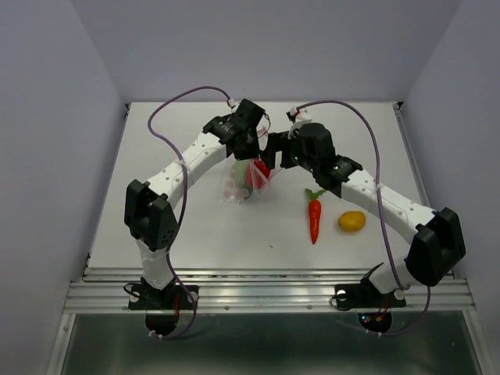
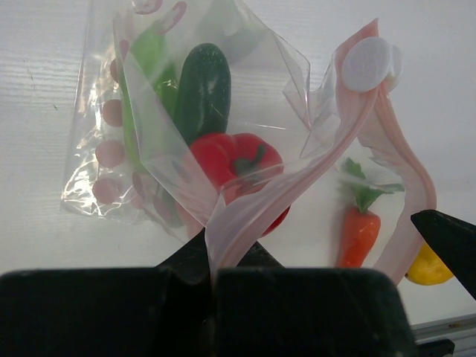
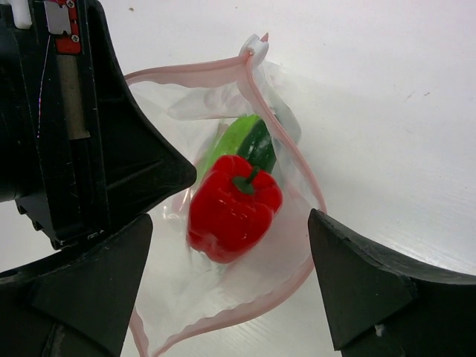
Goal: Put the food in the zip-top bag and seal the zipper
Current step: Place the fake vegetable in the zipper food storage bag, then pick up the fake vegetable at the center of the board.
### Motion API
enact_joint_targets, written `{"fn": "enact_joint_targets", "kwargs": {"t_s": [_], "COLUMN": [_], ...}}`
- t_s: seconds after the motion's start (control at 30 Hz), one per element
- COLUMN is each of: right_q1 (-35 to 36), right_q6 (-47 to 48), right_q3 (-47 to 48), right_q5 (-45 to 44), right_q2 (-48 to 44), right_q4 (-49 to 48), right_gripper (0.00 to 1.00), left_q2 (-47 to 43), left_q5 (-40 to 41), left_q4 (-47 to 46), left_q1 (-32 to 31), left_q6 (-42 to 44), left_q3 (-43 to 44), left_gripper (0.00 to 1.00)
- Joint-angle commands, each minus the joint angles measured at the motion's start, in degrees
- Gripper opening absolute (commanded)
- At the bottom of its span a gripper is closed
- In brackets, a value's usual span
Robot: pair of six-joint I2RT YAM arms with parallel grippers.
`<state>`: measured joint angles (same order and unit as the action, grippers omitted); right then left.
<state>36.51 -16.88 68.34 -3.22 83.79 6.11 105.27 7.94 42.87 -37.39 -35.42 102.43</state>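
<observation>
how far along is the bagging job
Done: cucumber, light green pepper and red bell pepper lie inside the bag. In hand: left gripper pinches the bag's rim; right gripper is open above its mouth. Remaining: carrot and yellow vegetable on the table, zipper unsealed.

Likely a lab: white table, plain grey walls.

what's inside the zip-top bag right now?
Red bell pepper, dark green cucumber and light green pepper show through. The left gripper covers part of the zip-top bag, so that part is unseen.
</observation>
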Motion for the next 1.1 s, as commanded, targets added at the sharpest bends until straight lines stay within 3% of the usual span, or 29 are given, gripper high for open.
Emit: {"fn": "enact_joint_targets", "kwargs": {"t_s": [0.0, 0.13, 0.23, 0.47, 1.07], "right_q1": [0.67, 0.67, 0.67, -0.56, -30.00], "right_q6": [-0.52, -1.13, -2.44, -10.53, -20.03], "right_q3": [3.03, 3.91, 4.44, 0.94, -16.47], "right_q5": [0.49, 1.82, 0.68, -17.06, -14.54], "right_q2": [-1.35, -2.49, -4.77, -12.59, -18.75], "right_q4": [0.66, 1.45, 4.07, 14.52, 37.21], "right_gripper": [0.91, 1.00, 1.00, 1.00, 1.00], "left_q2": [-3.15, -2.88, -2.44, -3.05, -4.29], "left_q5": [0.49, 0.49, 0.84, 1.28, 0.76], "left_q4": [-0.60, -0.42, 0.54, 0.99, -0.33], "left_q1": [-0.14, -0.14, -0.14, -0.14, -0.14], "left_q6": [0.17, 0.44, 0.70, 0.97, 1.84], "left_q3": [0.84, 1.19, 2.07, 1.54, -1.01], "left_gripper": [0.00, 0.00, 0.00, 0.00, 0.00]}}
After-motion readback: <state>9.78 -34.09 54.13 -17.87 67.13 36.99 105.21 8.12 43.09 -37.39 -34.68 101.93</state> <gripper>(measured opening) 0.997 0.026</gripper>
